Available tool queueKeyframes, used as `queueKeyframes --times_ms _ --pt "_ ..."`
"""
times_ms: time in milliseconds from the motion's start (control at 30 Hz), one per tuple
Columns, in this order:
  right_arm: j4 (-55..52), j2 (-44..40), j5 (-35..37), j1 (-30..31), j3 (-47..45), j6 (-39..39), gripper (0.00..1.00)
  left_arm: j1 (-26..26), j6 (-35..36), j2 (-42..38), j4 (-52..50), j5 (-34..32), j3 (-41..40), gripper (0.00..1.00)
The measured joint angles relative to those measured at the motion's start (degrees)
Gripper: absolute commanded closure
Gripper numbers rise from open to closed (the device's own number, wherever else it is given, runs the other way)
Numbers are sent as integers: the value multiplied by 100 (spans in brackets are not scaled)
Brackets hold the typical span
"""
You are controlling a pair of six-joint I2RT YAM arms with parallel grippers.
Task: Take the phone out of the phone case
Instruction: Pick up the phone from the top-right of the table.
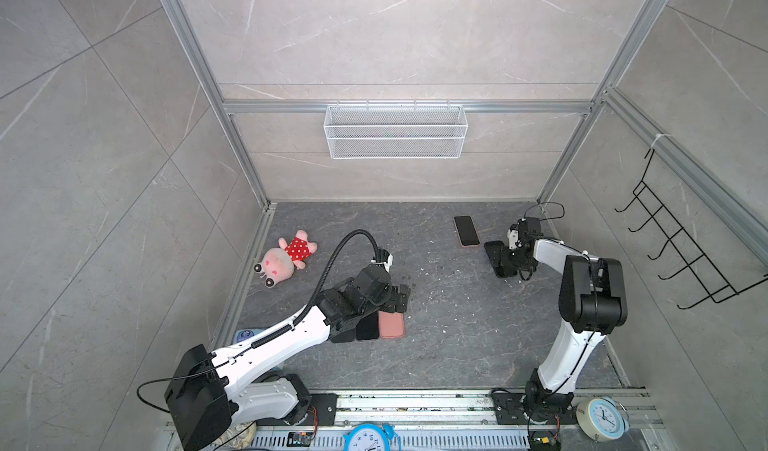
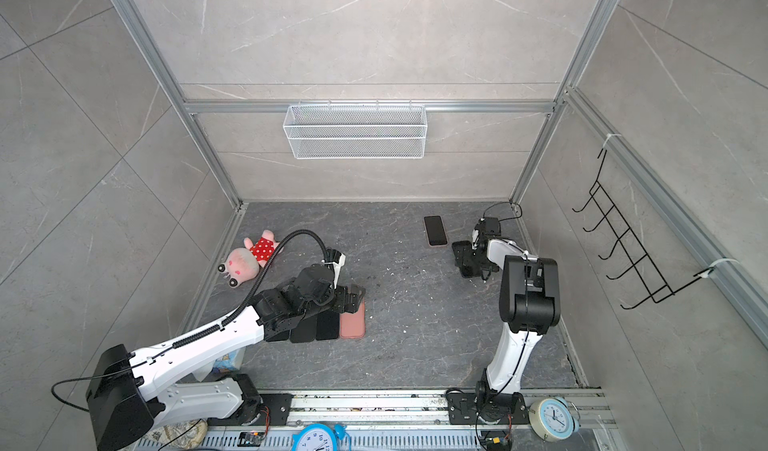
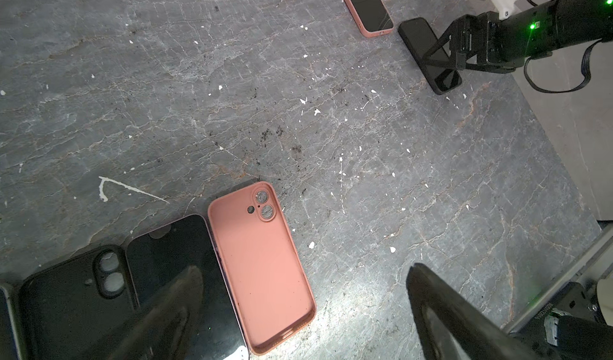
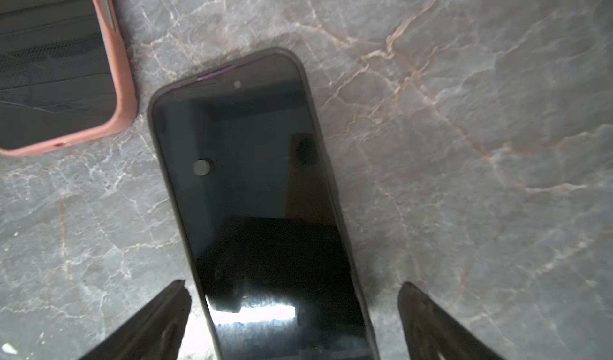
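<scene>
A phone in a black phone case [image 4: 252, 192] lies screen up at the back right [image 1: 494, 253]. My right gripper [image 4: 293, 283] is open, one finger on each side of its near end, neither touching it. Beside it lies another phone in a pink case [image 1: 466, 230] [image 4: 49, 76]. Near the middle left, my left gripper [image 3: 305, 268] hangs open above an empty pink case [image 3: 262, 262] [image 1: 392, 325], a bare black phone [image 3: 175, 275] and an empty black case [image 3: 76, 302], and holds nothing.
A pink plush toy [image 1: 286, 257] lies at the left wall. A white wire basket [image 1: 395, 131] hangs on the back wall and a black hook rack [image 1: 681, 241] on the right wall. Two alarm clocks [image 1: 602, 417] [image 1: 370, 438] stand by the front rail.
</scene>
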Motion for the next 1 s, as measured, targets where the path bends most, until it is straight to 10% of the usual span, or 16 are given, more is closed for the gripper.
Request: queueKeyframes --times_ms 1000 --pt "-852 457 389 350 682 -107 15 66 0 -2 44 192 0 3"
